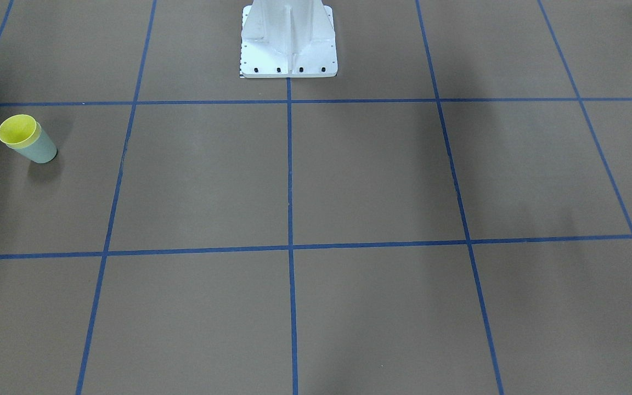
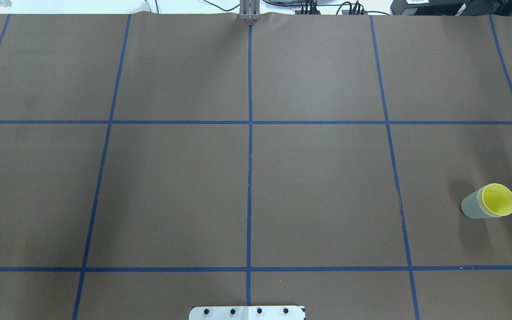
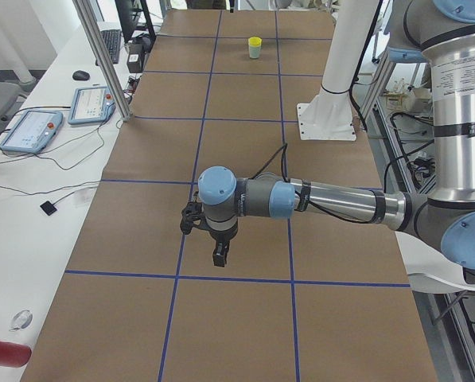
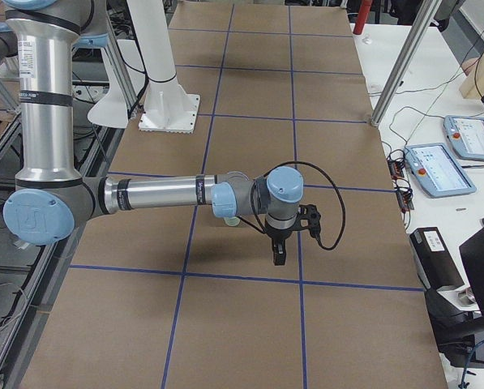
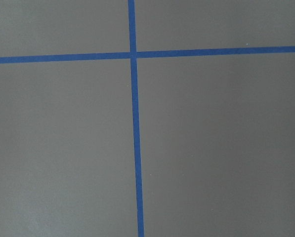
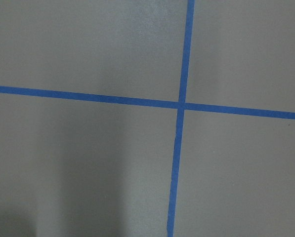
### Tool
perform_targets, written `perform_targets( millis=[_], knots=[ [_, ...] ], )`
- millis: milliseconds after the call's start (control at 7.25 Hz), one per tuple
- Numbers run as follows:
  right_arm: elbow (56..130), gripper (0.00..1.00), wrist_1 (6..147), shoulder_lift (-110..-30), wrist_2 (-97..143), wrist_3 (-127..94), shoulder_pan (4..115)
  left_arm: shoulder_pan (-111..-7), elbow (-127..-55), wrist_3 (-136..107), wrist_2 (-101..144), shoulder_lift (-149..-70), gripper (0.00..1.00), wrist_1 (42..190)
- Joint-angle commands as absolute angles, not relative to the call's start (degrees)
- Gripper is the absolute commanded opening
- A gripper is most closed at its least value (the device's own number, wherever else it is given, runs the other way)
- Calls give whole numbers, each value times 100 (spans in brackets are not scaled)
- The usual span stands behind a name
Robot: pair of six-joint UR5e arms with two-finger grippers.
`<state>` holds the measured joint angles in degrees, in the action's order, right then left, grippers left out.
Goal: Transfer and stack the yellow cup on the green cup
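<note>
The yellow cup point(image 1: 17, 130) sits nested inside the green cup point(image 1: 41, 149), and the pair stands upright on the brown table far out on my right side. The overhead view shows the same: the yellow cup point(image 2: 498, 200) is in the green cup point(image 2: 471, 207). My left gripper point(image 3: 219, 255) hangs above the table's near end in the exterior left view, far from the cups point(image 3: 255, 47). My right gripper point(image 4: 278, 253) points down over a tape line. I cannot tell whether either gripper is open or shut. Both wrist views show only paper and tape.
The robot's white base point(image 1: 288, 38) stands mid-table at the robot's edge. Blue tape lines point(image 2: 250, 133) divide the brown paper into squares. Beside the table, a white bench carries two teach pendants point(image 3: 90, 103), cables and a metal post point(image 3: 102, 60).
</note>
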<state>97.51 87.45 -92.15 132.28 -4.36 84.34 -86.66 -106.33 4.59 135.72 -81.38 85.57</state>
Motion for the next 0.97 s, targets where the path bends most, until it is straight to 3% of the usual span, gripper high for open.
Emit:
perform_targets(
  millis=[0, 828],
  knots=[
    [9756, 100, 8745, -9185, 13219, -448, 8403, -8666, -10609, 466, 13570, -8174, 100, 8578],
    [9826, 100, 8798, -9158, 12858, -483, 8148, -8666, -10556, -43, 13570, -8183, 100, 8842]
  ],
)
